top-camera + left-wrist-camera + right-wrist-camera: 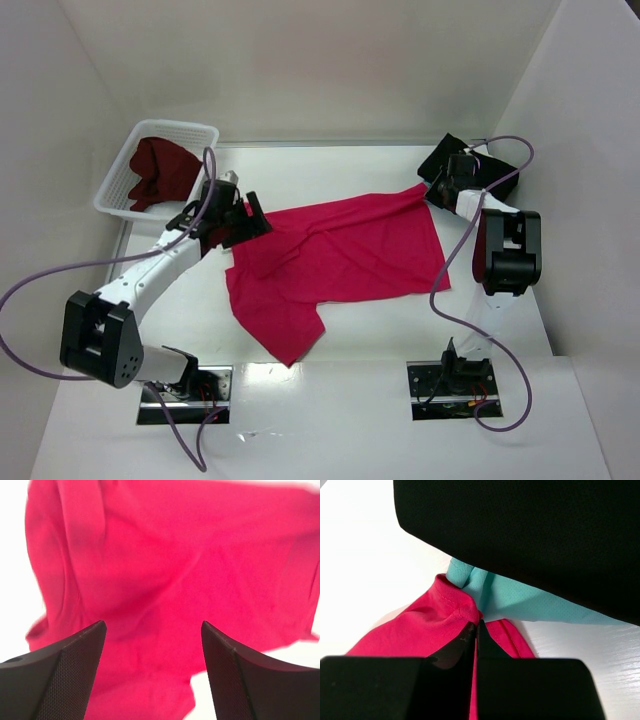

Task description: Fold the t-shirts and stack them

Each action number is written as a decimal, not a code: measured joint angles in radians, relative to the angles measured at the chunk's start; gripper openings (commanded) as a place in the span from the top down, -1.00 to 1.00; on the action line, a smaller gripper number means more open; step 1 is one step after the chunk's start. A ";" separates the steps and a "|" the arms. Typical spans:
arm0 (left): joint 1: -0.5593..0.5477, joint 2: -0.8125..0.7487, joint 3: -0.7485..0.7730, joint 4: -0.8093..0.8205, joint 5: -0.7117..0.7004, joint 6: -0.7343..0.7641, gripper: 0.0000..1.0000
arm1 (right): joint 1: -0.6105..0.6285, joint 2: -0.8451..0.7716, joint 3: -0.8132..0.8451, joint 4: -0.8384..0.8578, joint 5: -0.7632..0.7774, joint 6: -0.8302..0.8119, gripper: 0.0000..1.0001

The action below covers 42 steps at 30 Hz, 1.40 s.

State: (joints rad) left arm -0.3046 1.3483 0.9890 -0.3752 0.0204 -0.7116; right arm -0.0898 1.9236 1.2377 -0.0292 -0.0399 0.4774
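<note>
Right gripper pinches crimson shirt corner; left gripper gapes empty. Your pull may snag teal shirt touching it mid-frame.

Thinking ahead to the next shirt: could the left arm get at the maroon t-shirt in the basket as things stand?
Probably yes. The left gripper is open and empty, close beside the white basket, whose top is open; the maroon t-shirt lies uncovered inside.

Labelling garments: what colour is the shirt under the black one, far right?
Teal. That teal shirt shows best in the right wrist view.
</note>
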 measured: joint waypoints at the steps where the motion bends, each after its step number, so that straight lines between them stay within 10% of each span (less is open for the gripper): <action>1: 0.002 0.016 0.020 0.010 -0.011 0.000 -0.69 | 0.000 0.000 0.000 0.000 -0.002 0.000 0.95; 16: 0.158 0.431 0.178 0.151 -0.114 -0.002 -0.41 | 0.000 0.000 0.000 0.000 -0.026 -0.005 0.93; 29: 0.177 0.505 0.209 0.246 -0.045 -0.002 1.00 | 0.000 0.011 0.005 0.000 -0.029 -0.005 0.99; 42: 0.239 0.520 0.212 0.241 -0.072 0.000 1.00 | 0.000 -0.050 -0.026 -0.021 -0.016 0.004 0.99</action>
State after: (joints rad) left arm -0.0658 1.8687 1.2011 -0.1345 -0.0517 -0.7120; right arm -0.0898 1.8740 1.2121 -0.0502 -0.0563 0.4812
